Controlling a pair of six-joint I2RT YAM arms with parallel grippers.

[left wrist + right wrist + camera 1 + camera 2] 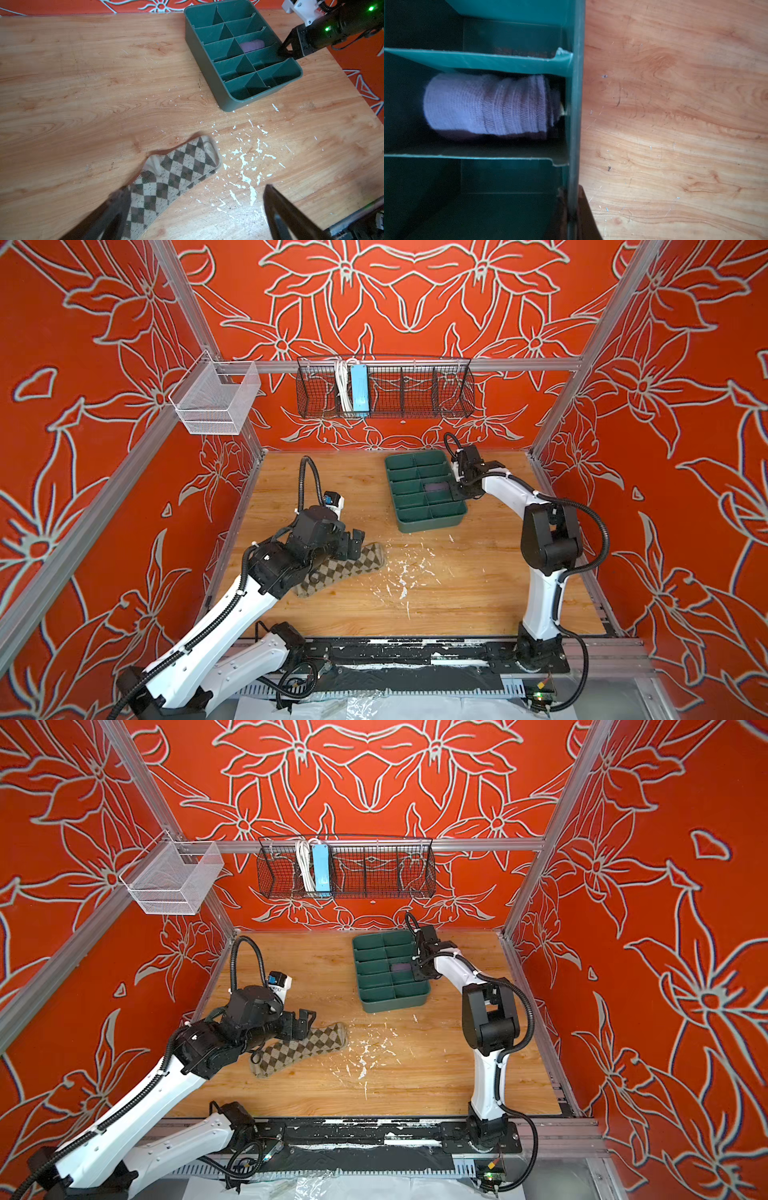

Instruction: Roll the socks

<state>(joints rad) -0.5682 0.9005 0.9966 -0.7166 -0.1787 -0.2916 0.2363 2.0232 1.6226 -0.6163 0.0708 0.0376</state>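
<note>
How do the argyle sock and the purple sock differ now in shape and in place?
The argyle sock lies unrolled and flat; the purple sock is rolled into a bundle. The argyle sock rests on the wooden table; the purple sock sits in a compartment of the green tray. Both are knit.

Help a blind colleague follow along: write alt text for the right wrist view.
A rolled purple sock lies in one compartment of a green divider tray, by its outer wall. The right gripper pinches that wall; wooden table lies beyond.
</note>
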